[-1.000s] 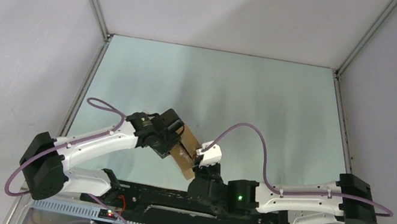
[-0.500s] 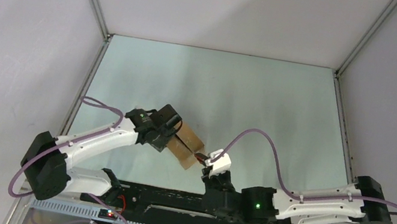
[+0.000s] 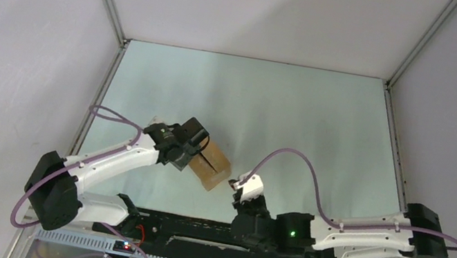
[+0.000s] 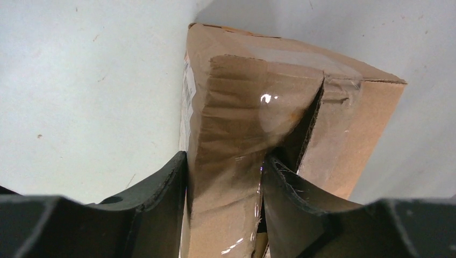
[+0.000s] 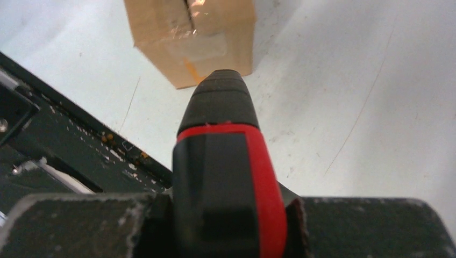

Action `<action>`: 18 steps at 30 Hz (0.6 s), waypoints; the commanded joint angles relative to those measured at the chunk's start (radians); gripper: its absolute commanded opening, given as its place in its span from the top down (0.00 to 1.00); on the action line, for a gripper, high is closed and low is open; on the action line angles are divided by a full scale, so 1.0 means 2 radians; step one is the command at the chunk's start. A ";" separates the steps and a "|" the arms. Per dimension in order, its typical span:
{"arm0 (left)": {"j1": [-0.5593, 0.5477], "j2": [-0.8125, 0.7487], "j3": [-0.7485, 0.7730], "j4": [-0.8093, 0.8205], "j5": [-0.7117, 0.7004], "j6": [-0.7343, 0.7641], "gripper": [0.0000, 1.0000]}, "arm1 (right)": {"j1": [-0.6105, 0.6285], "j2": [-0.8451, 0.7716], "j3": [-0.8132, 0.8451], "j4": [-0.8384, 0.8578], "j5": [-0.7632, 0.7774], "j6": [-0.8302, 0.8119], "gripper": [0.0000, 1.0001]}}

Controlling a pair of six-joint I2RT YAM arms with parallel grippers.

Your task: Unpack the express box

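Brown cardboard, taped over with glossy clear tape, makes up the express box point(image 3: 211, 167), which sits in the near left-centre part of the pale green-grey table point(image 3: 298, 113), just ahead of the black base rail point(image 3: 195, 225); whether it rests flat on the surface cannot be told; the left gripper point(image 3: 191, 149) has its jaws clamped on the box, one dark finger point(image 4: 171, 177) pressed against the outer side that carries the edge of a white label point(image 4: 187, 91), the other finger point(image 4: 279, 180) sitting at the dark slit point(image 4: 307, 121) that runs along the top seam, so one part of the carton is pinched between them; the right gripper point(image 3: 240, 188) lies close to the box's near right corner but apart from it, its jaws closed tight around a red-and-black utility knife point(image 5: 223, 161); the knife's black nose point(image 5: 218, 97) points toward the lower corner of the box, just short of the cardboard; no blade can be made out.
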 commanded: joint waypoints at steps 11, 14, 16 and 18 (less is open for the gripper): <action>-0.018 -0.096 0.051 0.030 -0.023 0.222 0.00 | -0.140 -0.172 0.004 0.015 -0.183 -0.081 1.00; -0.018 -0.150 0.000 0.075 -0.014 0.237 0.00 | -0.154 -0.174 0.004 0.019 -0.203 -0.087 1.00; -0.016 -0.175 -0.036 0.109 -0.002 0.241 0.00 | -0.154 -0.165 0.004 0.032 -0.212 -0.084 1.00; -0.015 -0.187 -0.062 0.145 0.014 0.249 0.00 | -0.154 -0.154 0.005 0.057 -0.222 -0.079 1.00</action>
